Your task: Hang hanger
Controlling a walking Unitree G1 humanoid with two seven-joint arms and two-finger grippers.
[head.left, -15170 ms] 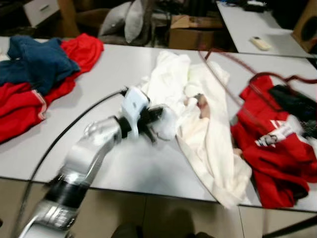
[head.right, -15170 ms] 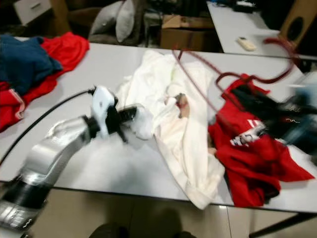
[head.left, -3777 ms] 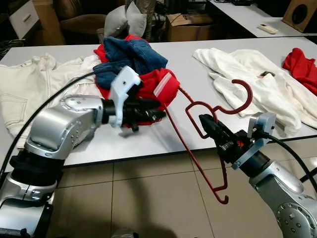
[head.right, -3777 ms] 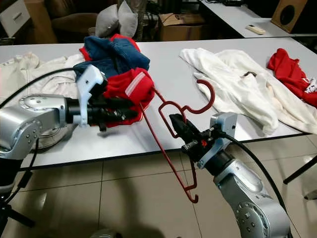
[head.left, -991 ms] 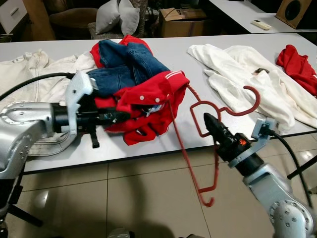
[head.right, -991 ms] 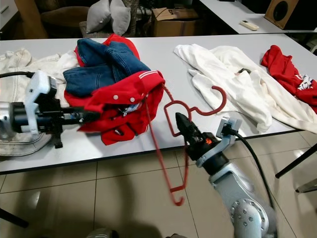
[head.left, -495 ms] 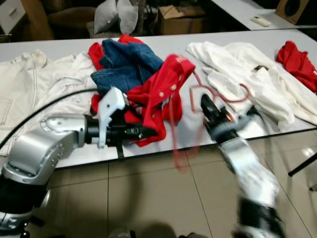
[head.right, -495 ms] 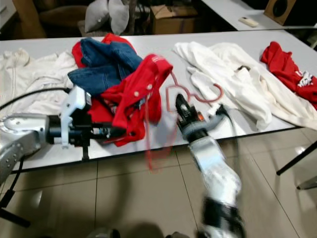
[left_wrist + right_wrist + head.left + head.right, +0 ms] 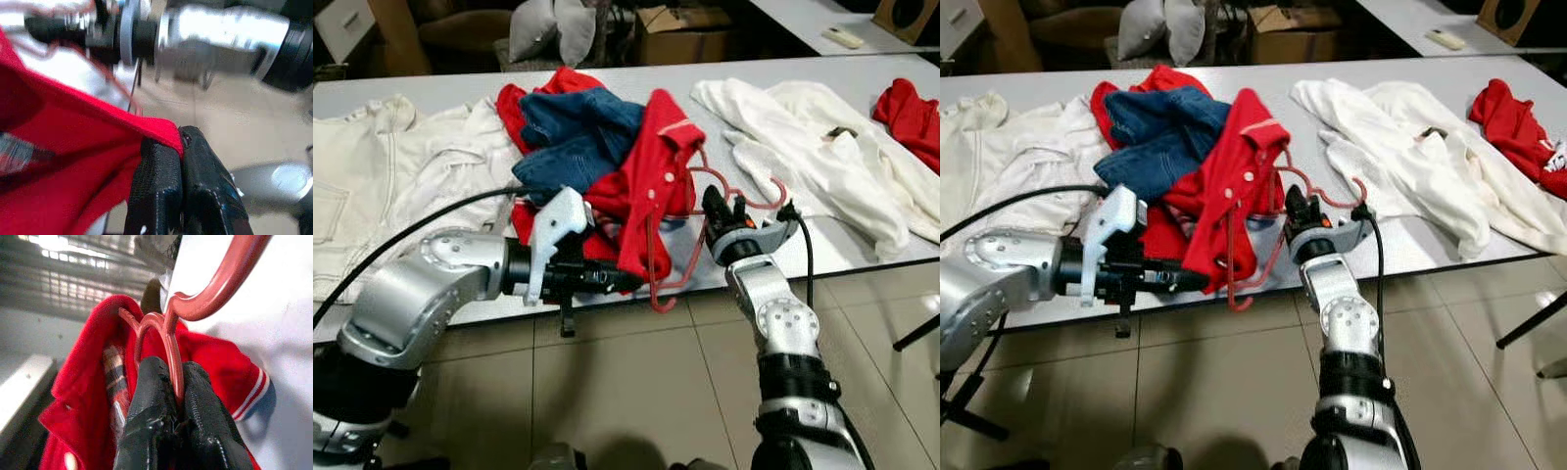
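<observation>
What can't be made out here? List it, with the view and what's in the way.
- Red hanger: in the eye views the red shirt covers its left shoulder, so how far it sits inside cannot be told.
- Left gripper: in the eye views its fingertips are lost under the shirt's hem.
- Right gripper: in the right wrist view the hanger's hook runs off the top edge.
- Left wrist view: the background is blurred.

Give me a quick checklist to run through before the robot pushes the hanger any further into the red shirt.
1. Right gripper clamped on red hanger: ok.
2. Left gripper pinching the red shirt hem: ok.
3. One hanger arm inside the shirt: ok, in the right wrist view it runs under the fabric.
4. Hanger through the neck opening: cannot tell.
5. Blue jeans free of the shirt: not ok, they lie on top of it.
6. Hook free of the white garment: ok.
</observation>
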